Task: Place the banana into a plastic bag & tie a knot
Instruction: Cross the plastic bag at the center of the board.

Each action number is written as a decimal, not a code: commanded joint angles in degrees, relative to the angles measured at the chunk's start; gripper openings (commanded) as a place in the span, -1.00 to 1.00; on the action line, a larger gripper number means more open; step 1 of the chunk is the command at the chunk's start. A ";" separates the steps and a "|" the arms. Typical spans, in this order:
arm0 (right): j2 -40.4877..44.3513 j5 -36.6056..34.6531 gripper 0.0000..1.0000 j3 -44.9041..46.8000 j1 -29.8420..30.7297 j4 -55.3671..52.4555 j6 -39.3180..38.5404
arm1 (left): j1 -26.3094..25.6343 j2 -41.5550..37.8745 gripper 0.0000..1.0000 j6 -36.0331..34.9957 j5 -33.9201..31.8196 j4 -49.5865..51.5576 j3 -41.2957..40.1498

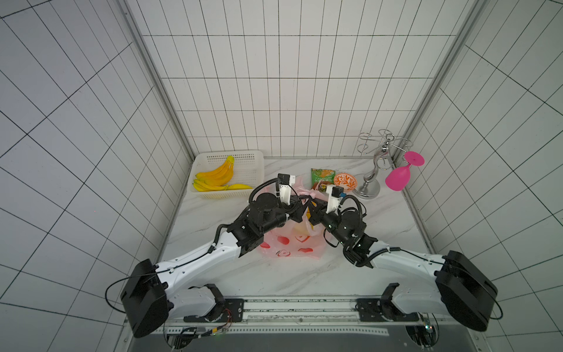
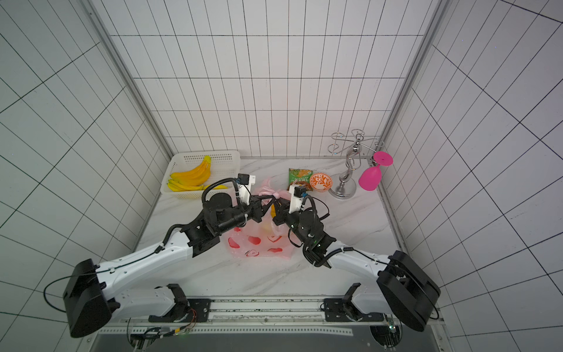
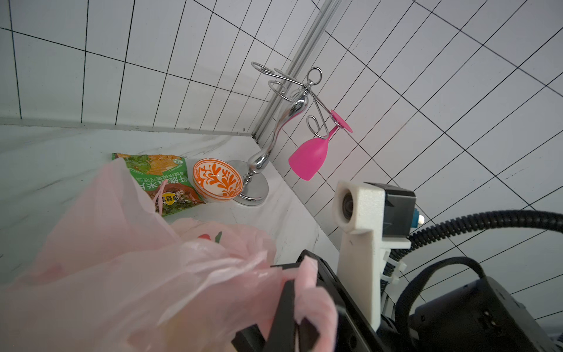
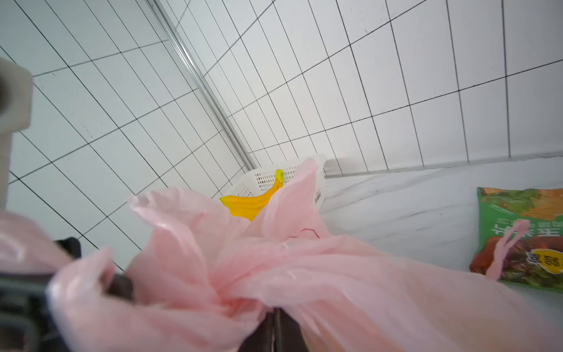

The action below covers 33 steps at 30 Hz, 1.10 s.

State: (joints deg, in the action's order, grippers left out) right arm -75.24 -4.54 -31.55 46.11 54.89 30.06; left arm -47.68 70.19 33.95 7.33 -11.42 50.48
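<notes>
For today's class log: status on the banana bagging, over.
Both shut on plastic bag: left gripper, right gripper; banana inside; snack packet close by, not blocking.

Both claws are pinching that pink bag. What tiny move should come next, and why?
Probably pull the left gripper and right gripper gently apart. Both are shut on the plastic bag, close together, and the right wrist view shows its top gathered in a loose twist; spreading should tighten it.

On the marble desk (image 1: 274, 274), a green snack packet (image 1: 321, 178) lies just beside an orange-patterned bowl (image 1: 345, 181). A pink goblet (image 1: 397, 178) hangs inverted from a chrome rack (image 1: 370, 183). A white basket (image 1: 213, 154) occupies the far left corner.
</notes>
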 commanded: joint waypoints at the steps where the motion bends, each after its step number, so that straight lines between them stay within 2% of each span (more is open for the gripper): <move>1: -2.02 4.73 -1.00 -0.03 -0.86 13.98 2.70 | -0.57 -1.26 -1.00 2.86 1.25 -3.01 -1.89; 4: -3.63 8.15 -1.00 0.15 -1.37 19.99 3.98 | -0.64 -0.96 -1.00 3.37 2.45 -3.32 -1.96; 14: -3.35 19.83 -1.00 0.88 -4.55 26.10 2.09 | -0.40 -3.14 -0.99 6.64 8.20 -3.85 -2.95; 19: -4.07 21.97 -1.00 1.83 -4.97 27.32 0.39 | 0.19 -6.00 -0.87 9.60 5.38 -5.66 -9.28; 22: -4.70 21.10 -1.00 2.43 -4.97 26.77 0.07 | 0.54 -7.41 -0.71 10.66 4.71 -7.64 -12.59; 23: -4.95 20.52 -1.00 2.65 -5.02 26.15 -0.21 | 0.63 -7.65 -0.58 10.69 4.71 -6.83 -12.85; 27: -5.96 20.00 -1.00 3.21 -4.97 26.15 -0.88 | 0.66 -8.26 -0.35 9.30 6.86 -4.19 -11.98; 31: -5.91 19.24 -1.00 2.92 -4.92 24.90 -1.92 | 0.66 -11.20 0.00 3.84 6.14 6.93 -7.12; 33: -5.62 18.95 -1.00 2.57 -4.93 23.59 -2.54 | 0.66 -13.48 0.13 -0.02 2.70 14.17 -4.35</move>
State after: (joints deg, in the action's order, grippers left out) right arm -81.60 15.33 -30.46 41.60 73.19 29.08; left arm -47.13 59.99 39.29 12.91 -7.38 41.80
